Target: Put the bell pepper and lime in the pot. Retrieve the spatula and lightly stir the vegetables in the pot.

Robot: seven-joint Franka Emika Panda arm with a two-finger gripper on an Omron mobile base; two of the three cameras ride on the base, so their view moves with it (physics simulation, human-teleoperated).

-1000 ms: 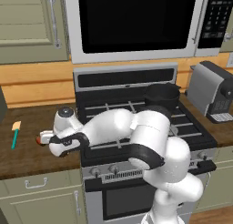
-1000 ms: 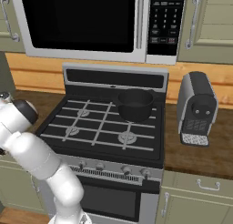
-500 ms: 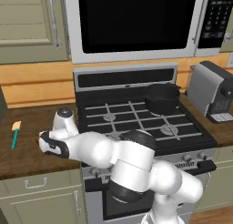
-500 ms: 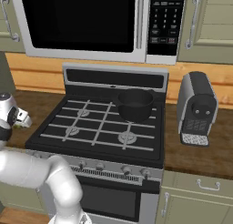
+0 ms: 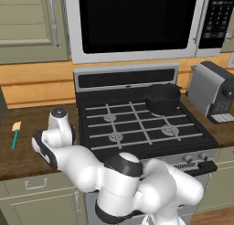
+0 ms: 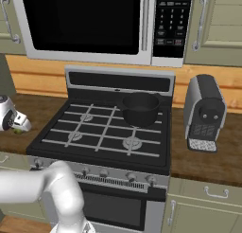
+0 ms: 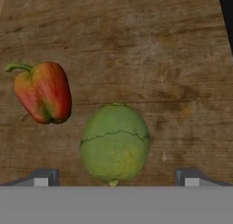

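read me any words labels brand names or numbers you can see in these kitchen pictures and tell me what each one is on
None can be read.
Microwave keypad: rows of pale button markings, too small and blurred to read.
Coffee machine: no legible label or brand.
Stove, pot, spatula, lime, bell pepper: no text on them.
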